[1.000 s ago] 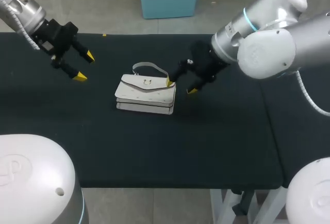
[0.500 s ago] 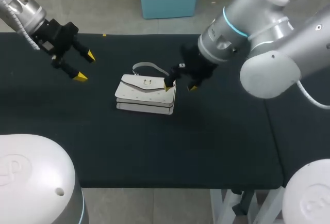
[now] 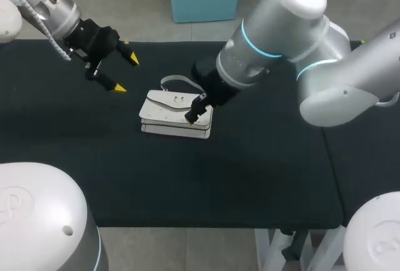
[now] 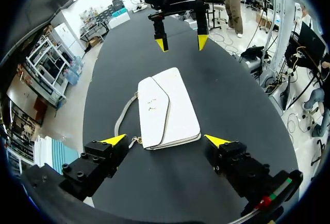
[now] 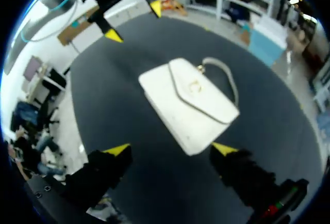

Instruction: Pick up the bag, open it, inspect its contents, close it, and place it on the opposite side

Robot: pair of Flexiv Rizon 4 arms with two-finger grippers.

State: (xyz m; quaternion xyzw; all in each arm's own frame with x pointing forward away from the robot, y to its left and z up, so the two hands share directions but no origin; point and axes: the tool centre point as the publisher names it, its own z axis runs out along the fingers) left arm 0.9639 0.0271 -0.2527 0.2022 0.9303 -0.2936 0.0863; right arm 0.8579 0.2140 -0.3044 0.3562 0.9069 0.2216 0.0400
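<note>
1. The right gripper [image 3: 196, 112] is released: its own wrist view shows the two yellow tips standing wide apart [image 5: 170, 149] with nothing pinched between them.
2. It hangs over the right end of the bag [image 3: 172, 116], fingers pointing down. From the head view I cannot tell whether a tip touches the bag. The left wrist view shows this gripper [image 4: 181, 42] just past the bag's end, with its tips off the leather.
3. In the right wrist view the bag [image 5: 188, 105] lies just ahead of the spread fingers, one corner reaching in towards the gap between them.
4. The left gripper [image 3: 125, 72] is released too, its tips well spread [image 4: 165, 140] and holding nothing. It hovers above the table [image 3: 250, 171] to the far left of the bag, apart from it.
5. In the left wrist view the bag [image 4: 167, 108] lies ahead of that gripper, its near end about level with the fingertips and between them, but touching neither.
6. The bag is white and lies flat on the black table, a little left of the middle. Its flap [image 3: 169, 100] is down, and a small metal clasp [image 3: 177, 100] sits at the flap's point.
7. The strap [image 3: 182, 82] arches along the bag's far side and rests on the table.
8. The right wrist view also catches the left gripper [image 5: 133, 21] beyond the bag, open.
</note>
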